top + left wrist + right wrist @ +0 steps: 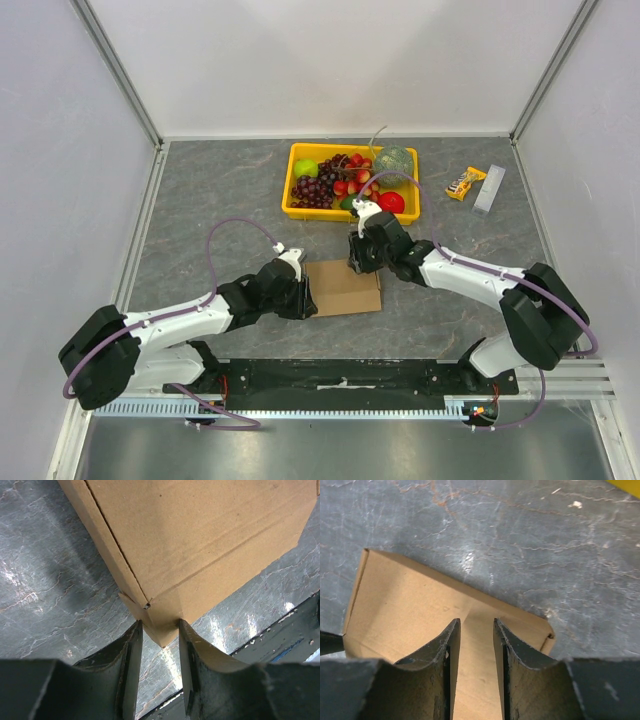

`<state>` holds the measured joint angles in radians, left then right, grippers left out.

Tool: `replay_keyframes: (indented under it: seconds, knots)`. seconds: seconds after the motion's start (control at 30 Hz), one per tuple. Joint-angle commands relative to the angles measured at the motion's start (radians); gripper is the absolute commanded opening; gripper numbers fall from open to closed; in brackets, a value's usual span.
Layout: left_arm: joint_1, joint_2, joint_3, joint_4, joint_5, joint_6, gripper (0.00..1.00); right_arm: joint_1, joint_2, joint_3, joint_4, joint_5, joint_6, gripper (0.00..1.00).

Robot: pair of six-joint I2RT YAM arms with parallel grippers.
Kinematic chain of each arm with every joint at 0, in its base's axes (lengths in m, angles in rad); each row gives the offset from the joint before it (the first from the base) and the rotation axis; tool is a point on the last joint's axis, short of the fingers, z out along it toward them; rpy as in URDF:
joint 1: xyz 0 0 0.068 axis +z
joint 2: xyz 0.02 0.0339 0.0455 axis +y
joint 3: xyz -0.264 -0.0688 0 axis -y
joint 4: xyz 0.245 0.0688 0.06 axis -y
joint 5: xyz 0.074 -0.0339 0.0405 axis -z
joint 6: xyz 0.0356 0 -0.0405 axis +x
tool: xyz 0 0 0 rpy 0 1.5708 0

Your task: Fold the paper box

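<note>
The paper box point(343, 288) lies flat on the grey table as a slim brown cardboard rectangle, between the two arms. My left gripper point(305, 297) is at its left edge. In the left wrist view one corner of the box point(200, 530) pokes between the tips of the left gripper point(160, 623), whose jaws stand apart with table showing behind the corner. My right gripper point(360, 262) is over the box's far right part. Seen from the right wrist, the right gripper point(476, 621) is open just above the box's top face point(410, 605), with cardboard visible between the fingers.
A yellow tray point(290, 190) of fruit stands just behind the box. A snack bar point(465, 183) and a white bar point(489, 188) lie at the far right. The black base rail point(340, 375) runs along the near edge, and walls enclose the table.
</note>
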<state>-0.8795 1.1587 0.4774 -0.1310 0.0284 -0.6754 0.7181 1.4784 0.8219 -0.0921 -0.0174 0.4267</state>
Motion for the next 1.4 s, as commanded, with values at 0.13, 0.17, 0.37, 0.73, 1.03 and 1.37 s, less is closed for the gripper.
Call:
replay_keyframes:
  seconds: [0.13, 0.17, 0.37, 0.73, 1.03, 1.37]
  knots:
    - [-0.006, -0.007, 0.003, 0.036, -0.005, 0.022, 0.41, -0.040, -0.015, 0.049, 0.035, 0.079, -0.026, 0.45]
    - [-0.006, -0.008, 0.003, 0.036, -0.007, 0.020, 0.41, -0.042, -0.013, 0.048, 0.038, 0.089, -0.028, 0.45]
    - [-0.006, -0.008, 0.004, 0.034, -0.008, 0.022, 0.41, -0.045, -0.004, 0.043, 0.049, 0.120, -0.040, 0.46]
    - [-0.004, 0.002, 0.001, 0.047, -0.002, 0.019, 0.41, -0.049, 0.014, -0.013, 0.074, 0.108, -0.036, 0.44]
    - [-0.004, 0.007, 0.000, 0.054, -0.001, 0.016, 0.41, -0.049, -0.023, -0.104, 0.132, 0.083, 0.010, 0.44]
    - [-0.004, 0.013, 0.001, 0.057, -0.002, 0.014, 0.41, -0.049, -0.043, -0.153, 0.164, 0.063, 0.024, 0.44]
